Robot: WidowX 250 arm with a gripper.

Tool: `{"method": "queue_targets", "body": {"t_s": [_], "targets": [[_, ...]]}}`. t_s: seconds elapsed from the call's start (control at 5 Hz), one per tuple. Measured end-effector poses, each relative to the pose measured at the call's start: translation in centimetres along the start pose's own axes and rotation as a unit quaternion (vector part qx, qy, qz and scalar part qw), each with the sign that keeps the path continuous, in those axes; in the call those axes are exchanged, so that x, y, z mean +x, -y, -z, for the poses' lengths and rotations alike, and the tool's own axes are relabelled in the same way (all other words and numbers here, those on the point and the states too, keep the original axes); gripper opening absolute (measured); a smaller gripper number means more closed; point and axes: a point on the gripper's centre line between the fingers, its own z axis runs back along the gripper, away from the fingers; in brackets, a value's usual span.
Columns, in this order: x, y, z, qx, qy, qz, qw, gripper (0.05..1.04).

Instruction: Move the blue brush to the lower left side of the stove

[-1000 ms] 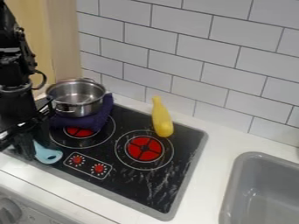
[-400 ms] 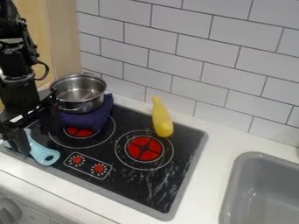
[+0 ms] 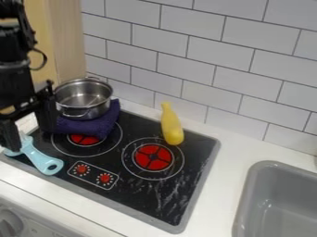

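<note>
Where the near edge of the white tabletop (image 3: 74, 210) crosses the camera view, a grey round knob (image 3: 9, 224) is located on the front panel below it, at the lower left. The grey sink (image 3: 272, 206) is recessed into the tabletop at the lower right, beside the stove (image 3: 139, 199) and apart from it. The stove is a flat black plate with a grey border. Its control area, near the front border, carries two red dials (image 3: 104, 177), set side by side inside a white outline.

The light blue brush (image 3: 44, 159) lies at the lower left of the stove, left of the dials. Its handle, provided with a hole at the end, points toward the dials; its head end is at the left, partly hidden by the hand (image 3: 27, 123). The hand is positioned above the left part of the stove. Its jaws are set wide apart, with nothing gripped between them.

The right burner (image 3: 153, 157) is red with a dark cross. The left burner (image 3: 84, 139) is partly covered by a folded purple cloth (image 3: 93, 127). The metal pot (image 3: 83, 99) rests on the cloth, upright and open at the top. A yellow squash-shaped item (image 3: 171, 126) lies behind the right burner, narrow end toward the tiled wall (image 3: 186, 58).
</note>
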Motion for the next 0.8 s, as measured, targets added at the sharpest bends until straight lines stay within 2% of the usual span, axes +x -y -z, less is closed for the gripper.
{"method": "queue_targets", "body": {"t_s": [0.2,0.4,0.6,0.8], "targets": [[-1.9,0.1,-2.6,-0.003,0.028,0.056,0.998,0.998],[-5.0,0.8,-4.7,-0.015,0.059,0.134,0.9891,0.998],[-8.5,1.2,-4.8,0.009,0.076,0.242,0.9674,0.998],[-11.1,1.2,-3.4,0.061,0.052,0.36,0.9296,0.998]]}}
